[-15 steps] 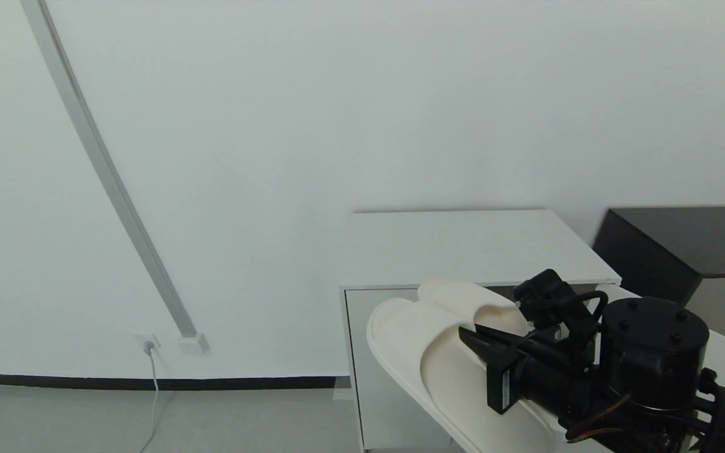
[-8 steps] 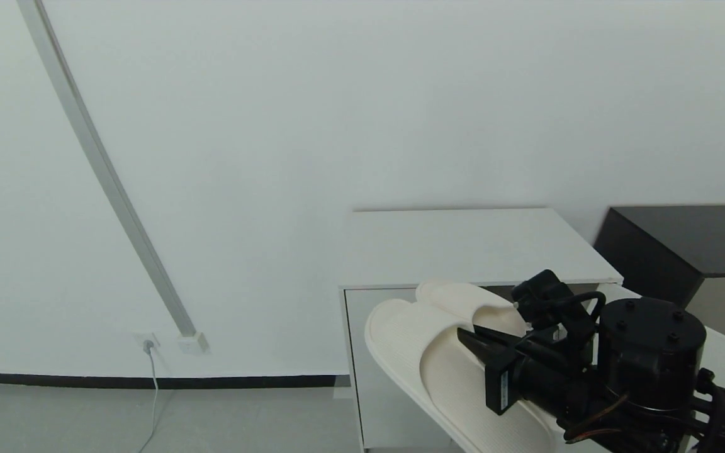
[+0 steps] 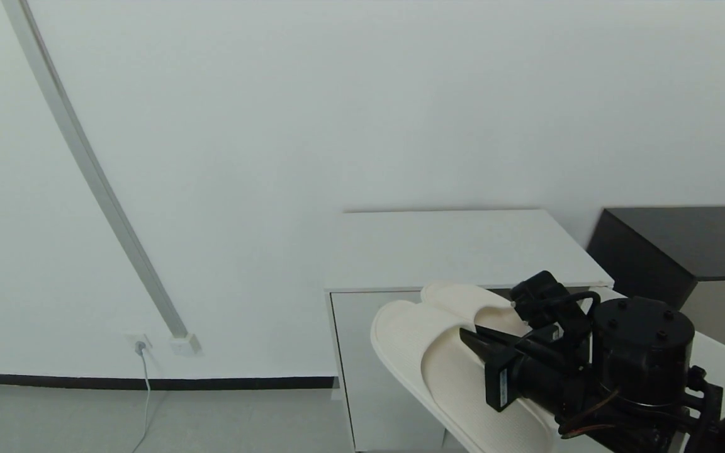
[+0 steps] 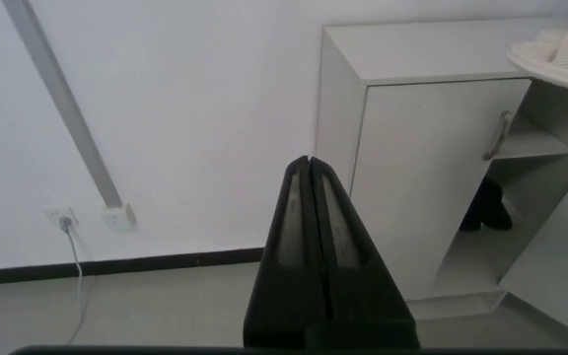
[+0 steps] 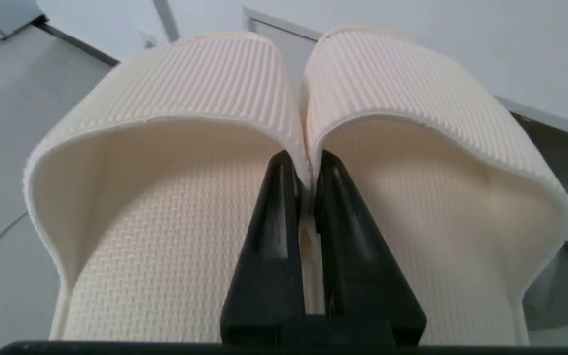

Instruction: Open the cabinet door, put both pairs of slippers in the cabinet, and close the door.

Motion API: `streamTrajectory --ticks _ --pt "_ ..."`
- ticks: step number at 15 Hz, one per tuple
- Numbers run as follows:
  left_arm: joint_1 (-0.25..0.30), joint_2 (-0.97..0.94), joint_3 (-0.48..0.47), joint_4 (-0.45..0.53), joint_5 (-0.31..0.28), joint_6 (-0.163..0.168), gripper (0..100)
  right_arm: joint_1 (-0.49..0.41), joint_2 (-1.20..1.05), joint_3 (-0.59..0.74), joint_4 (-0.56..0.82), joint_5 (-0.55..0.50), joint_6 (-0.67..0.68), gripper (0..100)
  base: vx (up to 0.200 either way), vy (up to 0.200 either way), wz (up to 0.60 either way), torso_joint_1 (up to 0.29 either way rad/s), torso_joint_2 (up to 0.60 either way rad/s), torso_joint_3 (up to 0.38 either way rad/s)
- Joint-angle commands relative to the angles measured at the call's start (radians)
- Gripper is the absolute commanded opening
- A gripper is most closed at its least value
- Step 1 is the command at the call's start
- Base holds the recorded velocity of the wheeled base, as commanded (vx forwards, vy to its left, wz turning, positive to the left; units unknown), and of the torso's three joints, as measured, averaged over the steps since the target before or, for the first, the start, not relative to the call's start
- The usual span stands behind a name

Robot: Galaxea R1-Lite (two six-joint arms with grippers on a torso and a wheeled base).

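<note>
Two cream slippers, a pair of slippers (image 3: 438,358) laid side by side, are pinched by their touching inner edges between the nearly closed fingers of the right hand (image 5: 307,163). The pair hangs in the air at the near right of the scene, just in front of the top front edge of the white cabinet (image 3: 457,248), with the toes tilted up and to the left. The left hand (image 4: 310,168) has its fingers pressed together with nothing between them, and it sits well to the left of the cabinet, above the floor. From that side, a door panel with a handle (image 4: 501,133) covers the left part of the cabinet front. Right of it the inside is open, with a shelf (image 4: 531,146) and a dark object (image 4: 489,207) below. A black unit (image 3: 683,233) stands to the right of the cabinet. On the far wall to the left, a grey strip (image 3: 85,170) runs down to a wall socket (image 3: 139,345).
</note>
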Motion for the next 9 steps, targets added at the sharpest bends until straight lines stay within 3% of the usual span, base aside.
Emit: streamTrajectory --ticks 1,9 --pt "0.0 0.0 0.0 -0.001 0.0 0.0 0 0.004 0.004 0.0 -0.001 0.001 0.0 0 0.0 -0.2 0.0 -0.002 0.0 0.007" --pt "0.0 0.0 0.0 0.001 0.0 0.0 0 0.004 0.004 0.002 -0.001 -0.001 0.0 0 0.0 -0.2 0.0 0.001 0.0 0.003"
